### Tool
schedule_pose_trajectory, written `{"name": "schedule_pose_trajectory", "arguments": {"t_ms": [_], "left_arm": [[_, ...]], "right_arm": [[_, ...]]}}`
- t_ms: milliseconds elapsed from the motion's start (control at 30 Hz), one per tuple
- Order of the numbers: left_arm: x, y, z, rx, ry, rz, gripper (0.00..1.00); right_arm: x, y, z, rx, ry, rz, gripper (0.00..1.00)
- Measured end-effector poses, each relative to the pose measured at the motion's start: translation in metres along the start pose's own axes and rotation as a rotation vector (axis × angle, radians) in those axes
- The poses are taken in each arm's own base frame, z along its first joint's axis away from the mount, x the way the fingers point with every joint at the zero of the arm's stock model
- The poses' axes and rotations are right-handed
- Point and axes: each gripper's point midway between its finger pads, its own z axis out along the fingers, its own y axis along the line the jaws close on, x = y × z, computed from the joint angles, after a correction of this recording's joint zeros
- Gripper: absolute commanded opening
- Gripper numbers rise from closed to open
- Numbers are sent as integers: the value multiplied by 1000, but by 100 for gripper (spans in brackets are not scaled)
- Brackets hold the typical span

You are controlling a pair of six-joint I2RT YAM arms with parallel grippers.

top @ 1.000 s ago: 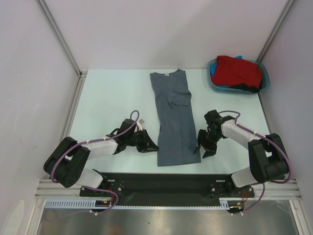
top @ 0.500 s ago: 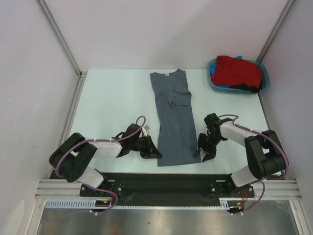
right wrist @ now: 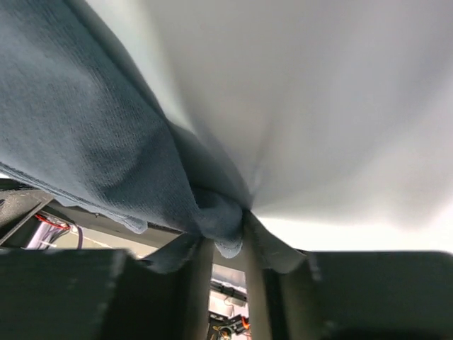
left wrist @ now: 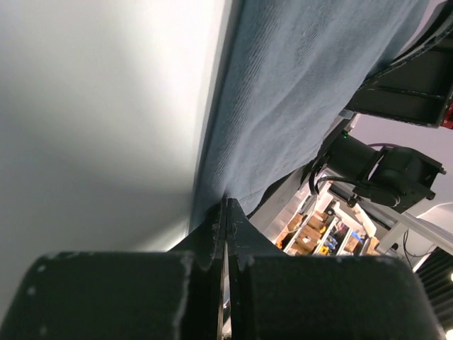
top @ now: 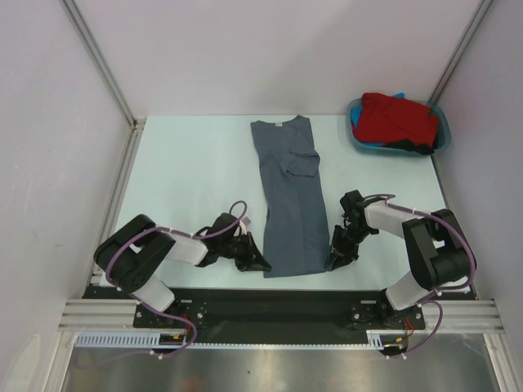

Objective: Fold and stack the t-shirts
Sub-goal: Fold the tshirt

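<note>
Moved in from either side and closed up since a second ago: left tool down at the near left corner of the grey shirt, right tool at the near right corner. Pinched tight on the hem edge on the left, fingers flat together with cloth drawn into the tips. Clamped on a bunched fold of the same hem on the right.

Lying flat on the counter, lengthwise straight away from the arms: hem near, collar far, one sleeve folded in over the body. One tool at each end of the hem, neither closer.

Further off, well apart at the far right corner: teal tub holding the red shirt on top, blue cloth and black cloth peeking out at the edges.
</note>
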Motion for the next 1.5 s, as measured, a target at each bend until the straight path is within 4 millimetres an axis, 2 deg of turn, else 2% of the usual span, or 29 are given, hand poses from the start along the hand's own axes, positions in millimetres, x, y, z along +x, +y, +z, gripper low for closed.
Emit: {"name": "schedule_pose_trajectory", "arguments": {"t_ms": [100,133,167,433,700,900,933,1000,1067,1100,1200,1367,1500], "left_arm": [[1,-3,3,17,9,-1,0],[2,-4,4,21,13,-2,0],[3,-4,5,24,15,0,1],[8,-7,3,24,26,-13,0],[19,-30,-28,41,15,19,0],[28,-37,-49,73,-23,40,0],[30,-34,-51,77,-30,35,7],[32,-23,-50,64,-39,18,33],[33,-9,-47,31,-45,-10,71],[32,-5,-46,14,-49,-14,99],[27,1,-40,-27,-56,-20,100],[2,-15,-28,-73,-105,62,100],[-3,-25,-12,-72,-87,88,100]], "right_arm": [[-1,0,1,-2,1,-7,11],[-1,0,1,-3,1,-7,2],[-1,0,1,-4,2,-11,0],[2,0,-3,-7,-1,-27,0],[13,9,-35,-27,-13,-89,0],[26,4,-46,-20,2,-111,0],[28,3,-46,-17,6,-114,0],[30,0,-43,-14,18,-116,0],[32,-2,-41,-8,31,-110,0],[32,-2,-40,-7,35,-110,0],[31,-2,-36,-2,52,-105,0],[30,-1,-32,8,67,-107,0],[27,3,-33,1,58,-117,0]]}}
